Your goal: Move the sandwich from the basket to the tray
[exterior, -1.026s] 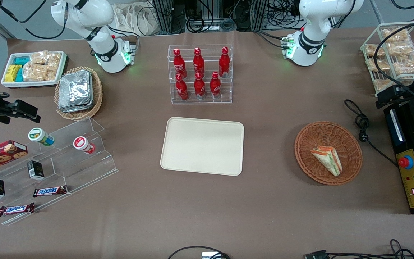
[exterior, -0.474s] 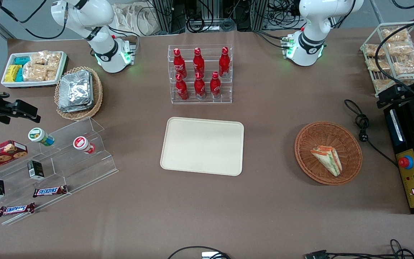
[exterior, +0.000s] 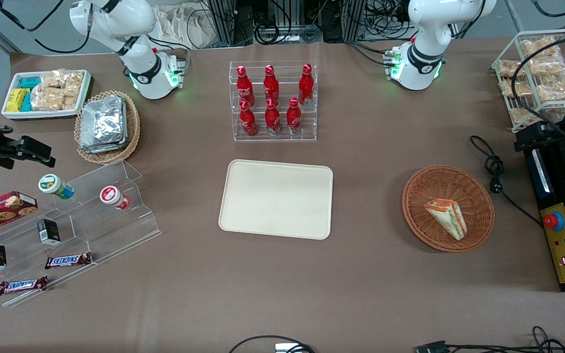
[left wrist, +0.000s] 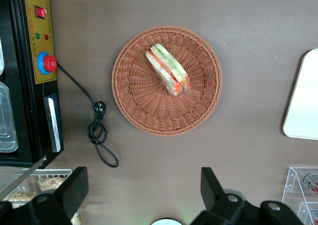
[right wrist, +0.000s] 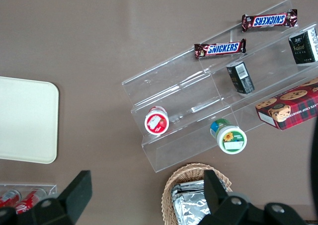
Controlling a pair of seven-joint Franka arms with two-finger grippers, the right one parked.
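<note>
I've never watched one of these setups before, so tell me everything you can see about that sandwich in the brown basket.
The sandwich is a small triangular wedge: pale bread with orange, red and green filling layers, in what looks like clear wrap. It lies on its side inside the round reddish-brown woven basket, touching only the wicker. The cream tray lies apart from it, with nothing on it. The gripper hangs open high above the table beside the basket, touching nothing.
</note>
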